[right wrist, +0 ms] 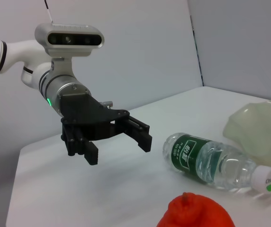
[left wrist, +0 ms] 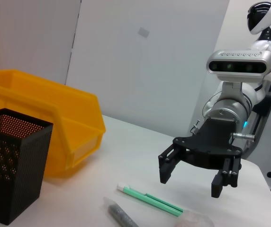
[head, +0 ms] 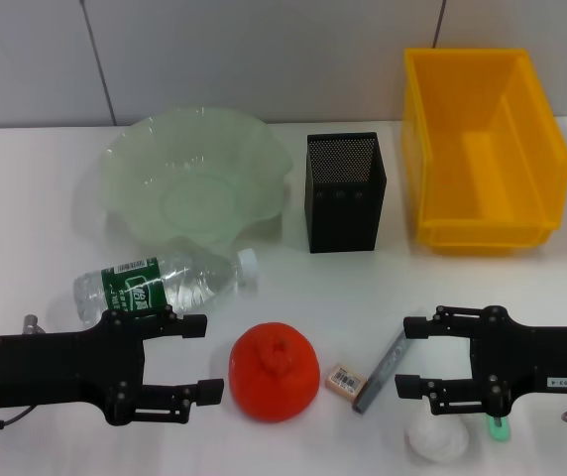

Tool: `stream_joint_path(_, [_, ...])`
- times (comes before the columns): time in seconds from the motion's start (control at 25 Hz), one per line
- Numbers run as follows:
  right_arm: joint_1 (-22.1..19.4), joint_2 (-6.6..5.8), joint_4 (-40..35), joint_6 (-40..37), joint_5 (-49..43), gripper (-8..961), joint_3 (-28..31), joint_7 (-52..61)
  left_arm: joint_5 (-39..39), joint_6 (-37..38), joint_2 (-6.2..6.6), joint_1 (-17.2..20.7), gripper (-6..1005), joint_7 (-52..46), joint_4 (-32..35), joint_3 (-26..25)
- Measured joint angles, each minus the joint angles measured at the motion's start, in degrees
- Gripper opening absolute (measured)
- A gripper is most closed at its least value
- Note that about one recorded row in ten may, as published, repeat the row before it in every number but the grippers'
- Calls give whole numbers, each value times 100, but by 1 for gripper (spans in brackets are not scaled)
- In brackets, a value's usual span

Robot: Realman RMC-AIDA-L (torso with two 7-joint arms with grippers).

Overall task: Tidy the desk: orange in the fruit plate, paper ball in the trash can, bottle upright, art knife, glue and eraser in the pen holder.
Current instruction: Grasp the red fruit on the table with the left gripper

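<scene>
1. Left claw [head: 196, 357]: spread wide, holding nothing, beside the bumpy red-orange fruit [head: 274, 373] near the surface's front edge, not touching it.
2. Right claw [head: 410, 356]: spread wide, empty, just beside the flat grey metallic bar [head: 380, 372].
3. Clear plastic bottle [head: 165, 283] lies on its side behind the left claw.

Bright, even overhead light, soft faint shadows under objects, mild glare on the white table [head: 283, 288].
</scene>
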Motion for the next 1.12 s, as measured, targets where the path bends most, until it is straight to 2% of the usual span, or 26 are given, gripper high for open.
stream_joint_path(0.72, [35,-5,-2,27,17,761,0,24,0,-66,-30,-3,825,166,0,-34])
stream_joint_path(0.76, [39,-5,-13,29,17,761,0,56,0,-165,-88,-51,823,307,-1,-49])
stream_joint_path(0.96, [47,-11,-35,31,17,761,0,87,126,-461,-177,-225,817,366,-1,-30])
stream_joint_path(1.12, [47,-14,-44,31,17,762,1,89,443,-782,-347,-433,812,354,64,-60])
